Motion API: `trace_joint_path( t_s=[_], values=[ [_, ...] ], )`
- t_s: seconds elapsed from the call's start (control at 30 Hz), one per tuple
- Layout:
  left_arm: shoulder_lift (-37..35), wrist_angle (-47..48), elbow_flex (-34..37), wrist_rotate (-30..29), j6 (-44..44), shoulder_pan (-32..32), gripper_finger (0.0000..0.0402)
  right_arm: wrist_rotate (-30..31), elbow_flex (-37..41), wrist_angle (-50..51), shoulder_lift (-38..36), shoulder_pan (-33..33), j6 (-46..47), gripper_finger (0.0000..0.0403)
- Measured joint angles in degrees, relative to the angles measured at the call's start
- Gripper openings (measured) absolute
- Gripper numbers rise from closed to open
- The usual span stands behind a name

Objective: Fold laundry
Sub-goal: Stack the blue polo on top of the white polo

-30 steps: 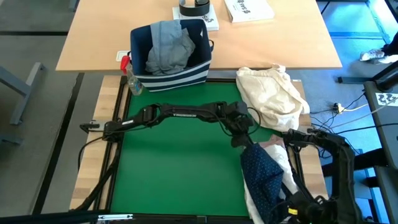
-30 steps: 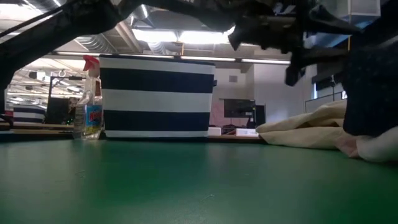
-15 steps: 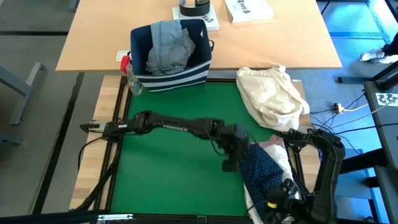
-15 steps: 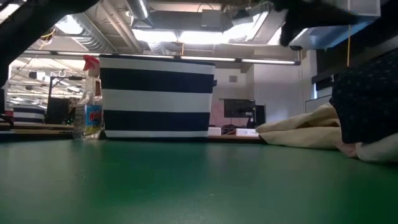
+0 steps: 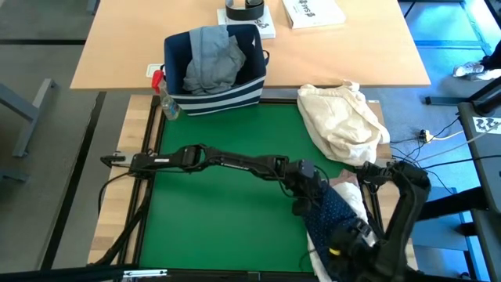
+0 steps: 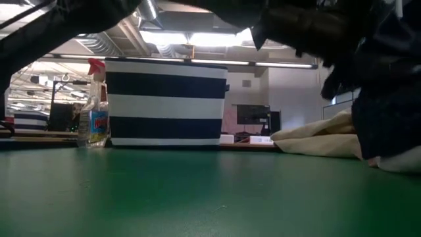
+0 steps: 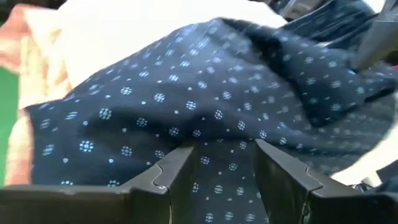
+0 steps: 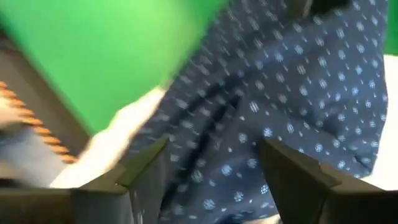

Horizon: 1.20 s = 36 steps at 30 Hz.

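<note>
— Grippers first; where are they, and why there?

— My left gripper (image 7: 214, 171) reaches across the green counter (image 5: 219, 227) to the navy dotted shirt (image 5: 333, 215), fingers parted astride a fold, not yet pinching; my right gripper (image 8: 211, 177) hovers open over the same shirt's near end, ready to take a second hold.

— And the shirt?

— Crumpled at the counter's right edge, lying on the white shirt (image 5: 362, 205); soft, creased, not spread.

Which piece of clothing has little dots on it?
The navy shirt at the mat's right edge has them. The grey jeans in the striped bin are plain.
</note>
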<state>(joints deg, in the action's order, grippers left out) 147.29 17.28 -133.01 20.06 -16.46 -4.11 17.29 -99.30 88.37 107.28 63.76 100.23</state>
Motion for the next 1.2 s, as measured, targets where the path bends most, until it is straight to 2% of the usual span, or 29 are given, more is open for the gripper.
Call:
trace_joint_path(
  t_s=[0.13,0.2,0.33,0.43,0.57,0.7,0.83,1.03,1.13,1.2],
  values=[
    [0.1,0.0,0.0,-0.4,-0.5,0.5,0.0155,-13.3,2.7,1.6,0.2,-0.1,-1.6,0.0247],
    [0.2,-0.3,0.0,-0.4,-0.7,0.7,0.0155,-19.0,2.6,1.7,0.0,1.9,-1.0,0.0247],
    [0.5,-0.1,0.0,0.0,-1.2,0.8,0.0155,-26.8,1.2,-0.4,0.0,7.5,4.0,0.0247],
    [0.5,-0.6,0.0,0.0,-1.1,0.8,0.0155,-27.5,-2.4,0.4,-0.1,8.6,6.8,0.0247],
    [0.5,-2.0,0.0,1.3,-1.3,0.8,0.0155,-16.2,-8.8,1.3,-1.5,7.7,6.7,0.0247],
    [0.1,-1.8,-0.1,3.6,-1.9,0.9,0.0155,-2.3,-8.4,1.7,-2.3,6.1,7.1,0.0247],
    [-2.7,7.9,-1.1,3.1,-0.2,1.8,0.0155,3.7,-5.5,0.1,-2.1,4.1,2.9,0.0247],
    [-12.7,32.2,-1.5,-9.1,7.2,1.9,0.0155,6.7,-4.0,-0.4,-2.1,-0.8,-9.7,0.0247],
    [-14.5,41.3,0.7,-18.8,7.9,0.4,0.0155,7.7,-4.0,0.7,-2.2,-4.5,-16.2,0.0247],
    [-16.5,45.5,4.1,-23.3,8.7,-0.9,0.0155,7.2,-4.0,1.7,-2.3,-7.3,-19.8,0.0246]
  ],
)
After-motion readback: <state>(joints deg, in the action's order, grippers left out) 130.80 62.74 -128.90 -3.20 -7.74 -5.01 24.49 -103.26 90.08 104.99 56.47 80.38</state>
